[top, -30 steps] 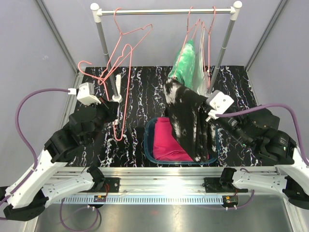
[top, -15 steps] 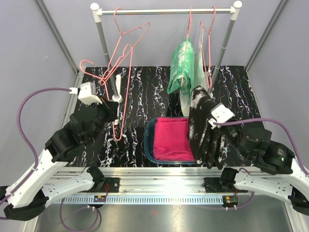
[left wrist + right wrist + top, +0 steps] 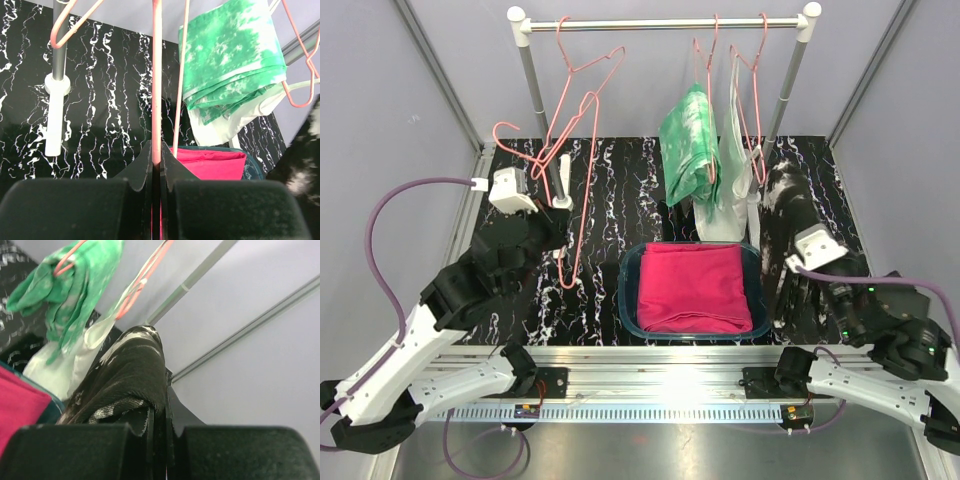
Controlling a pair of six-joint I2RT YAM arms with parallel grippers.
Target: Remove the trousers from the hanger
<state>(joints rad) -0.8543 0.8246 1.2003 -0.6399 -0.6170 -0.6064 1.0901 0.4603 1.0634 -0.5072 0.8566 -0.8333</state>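
My right gripper [image 3: 788, 243] [image 3: 162, 415] is shut on the black trousers with white splashes [image 3: 782, 198] [image 3: 131, 371], which drape beside the basket's right side, off any hanger. The magenta trousers [image 3: 690, 290] [image 3: 215, 164] lie folded in the teal basket [image 3: 626, 290]. On a pink hanger [image 3: 705, 110] from the rail [image 3: 660, 22] hang the green-and-white tie-dye trousers [image 3: 688, 140] [image 3: 227, 60] [image 3: 75, 285]. My left gripper [image 3: 558, 224] [image 3: 156, 150] is shut on the wire of an empty pink hanger [image 3: 156, 75].
Another empty pink hanger [image 3: 582, 68] hangs at the rail's left end, and one with white trousers at its right end. The rack's two posts [image 3: 542, 110] [image 3: 782, 95] stand on the black marbled table [image 3: 620, 200]. Grey walls enclose the cell.
My right gripper has pulled the black trousers rightward and toward the near edge, from over the basket to beside its right side. The green trousers swung a little left. The left arm barely moved.
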